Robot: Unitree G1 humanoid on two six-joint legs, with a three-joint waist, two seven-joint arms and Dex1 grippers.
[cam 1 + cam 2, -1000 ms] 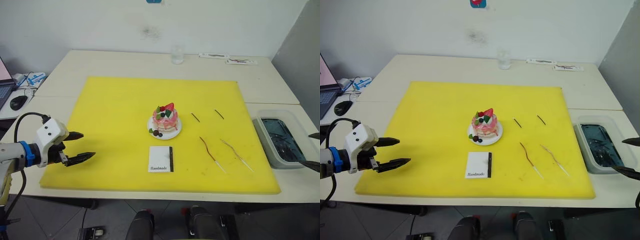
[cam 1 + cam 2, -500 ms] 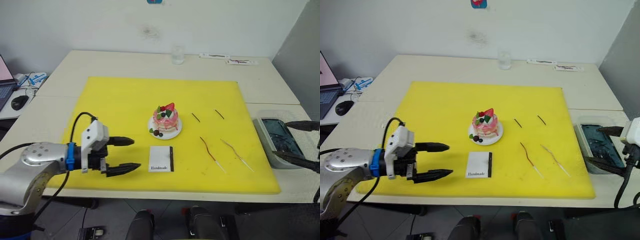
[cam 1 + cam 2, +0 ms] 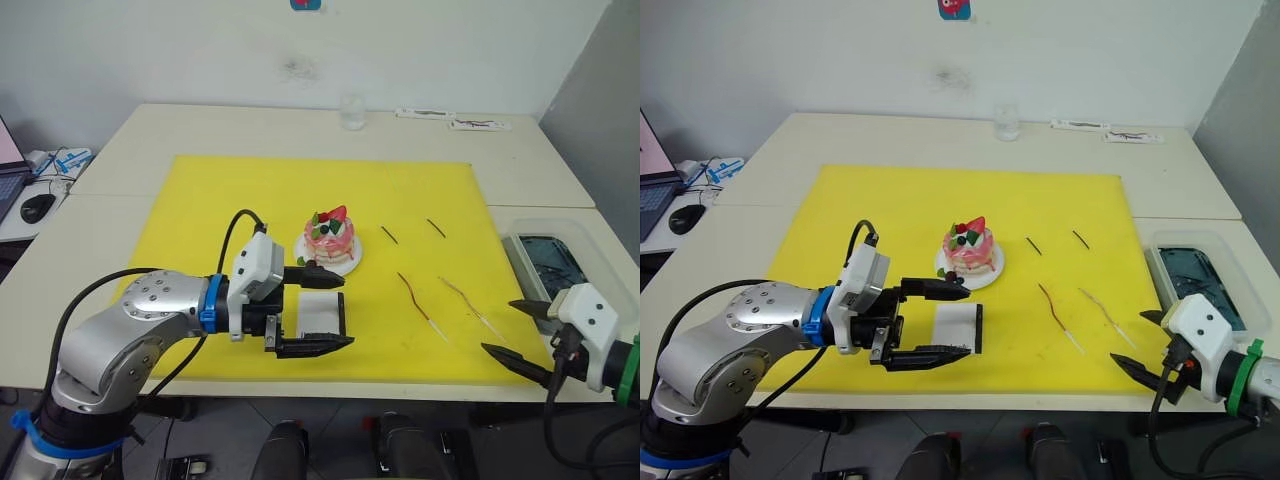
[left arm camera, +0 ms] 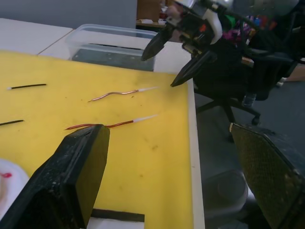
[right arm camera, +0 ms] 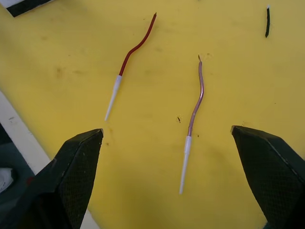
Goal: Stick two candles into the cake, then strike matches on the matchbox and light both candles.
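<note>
Fingers (image 3: 345,312) spread (left arm) beside cake (image 3: 331,236) on its plate (image 3: 349,266).

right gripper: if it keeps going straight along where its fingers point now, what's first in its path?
Likely the paler candle: the right gripper is open at the yellow mat's near right edge, fingers aimed over the mat, and that candle lies roughly centred ahead. The redder candle sits off to one side. Height above the mat is unclear.

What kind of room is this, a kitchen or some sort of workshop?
Probably an office or lab set up for robot trials, not a kitchen: plain desks pushed together, a laptop and mouse at one side, and a yellow mat laid out with a small cake.
</note>
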